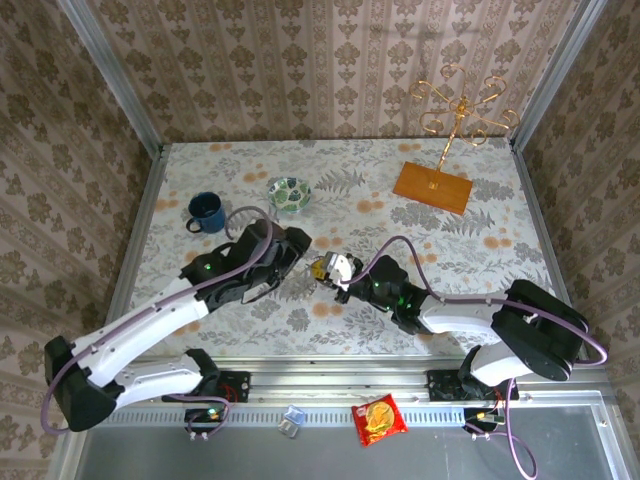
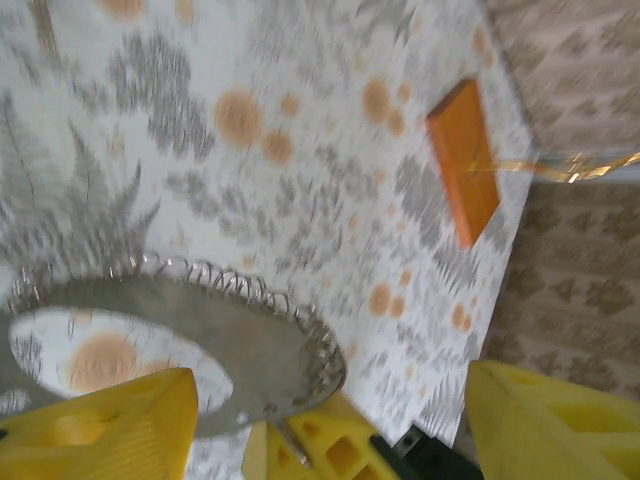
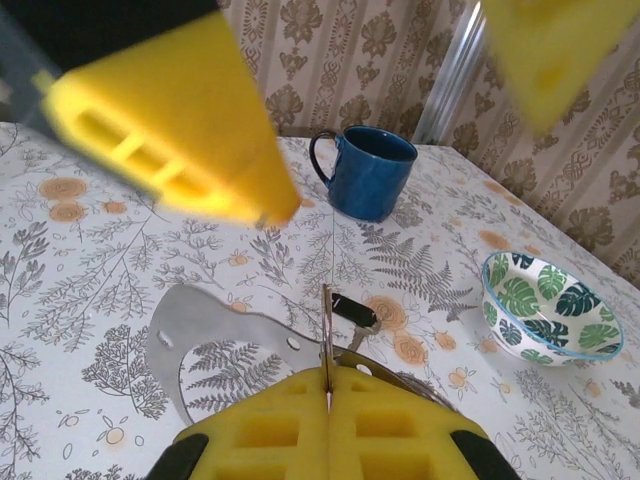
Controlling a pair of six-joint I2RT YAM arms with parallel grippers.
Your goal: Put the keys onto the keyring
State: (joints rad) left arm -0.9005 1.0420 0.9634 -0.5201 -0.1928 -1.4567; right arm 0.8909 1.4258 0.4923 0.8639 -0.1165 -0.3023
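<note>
- Blue mug (image 1: pixel 205 212) stands on the far left of the floral counter (image 1: pixel 480 260), handle turned left.
- Left end effector (image 2: pixel 320 400) hovers just right of the mug near the counter's middle, its yellow fingers (image 2: pixel 100 430) spread wide apart and holding nothing.
- Grey metal keyring (image 3: pixel 180 325) sits under and between those open fingers. It is a flat curved band, and the left wrist view shows a fine wire coil along its outer edge.
- Green-leaf bowl (image 1: pixel 290 193) sits farther back, right of the mug and apart from the ring.
- Dark key (image 3: pixel 355 312) lies just beyond the right end effector's tips, beside the thin upright metal edge. Whether it is threaded on I cannot tell.
- Right end effector (image 3: pixel 328 385) meets the left one at the counter's middle. Its two yellow pads are pressed together on that thin edge, which looks like part of the keyring.
- Orange base (image 1: pixel 432 186) of the gold wire stand (image 1: pixel 462 105) rests at the far right, well apart from the rest.
</note>
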